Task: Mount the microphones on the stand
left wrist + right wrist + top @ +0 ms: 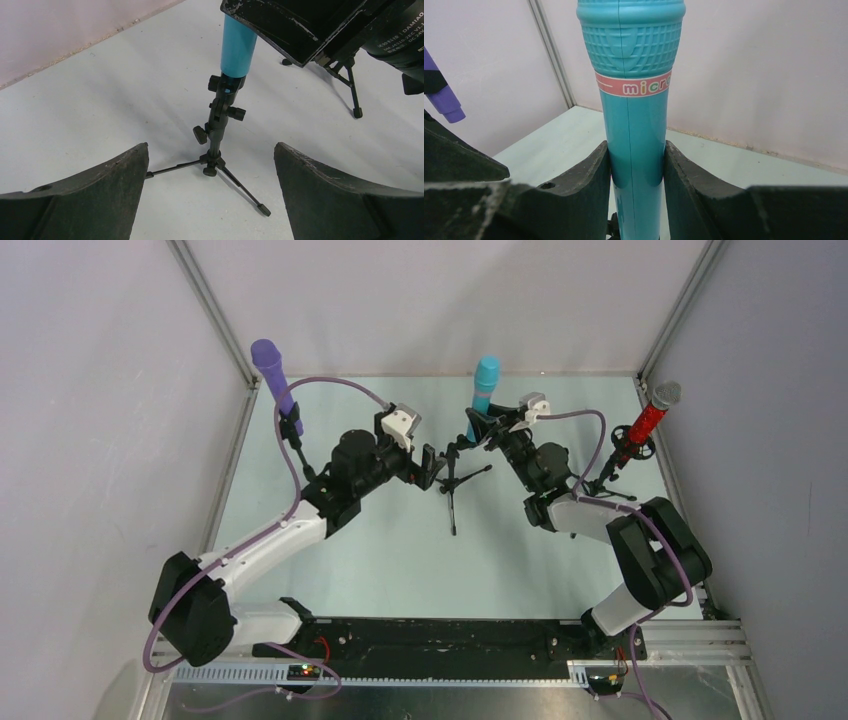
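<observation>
A teal-blue microphone [485, 383] with a pink ring [634, 86] stands upright, its lower end in the clip of a small black tripod stand [452, 480]. My right gripper [636, 157] is shut on its barrel [636, 165], one finger on each side. My left gripper [211, 155] is open just left of that stand [217, 135], nothing between its fingers. The purple microphone [272, 375] sits on a stand at the back left. At the back right, a glittery red microphone [650, 420] with a silver head sits on another stand [612, 475].
Pale walls and aluminium frame posts [215, 310] close in the table [400, 560] on three sides. The two arms' bases sit on a black rail [440, 635] at the near edge. A tripod leg [245, 189] of the middle stand reaches toward my left gripper.
</observation>
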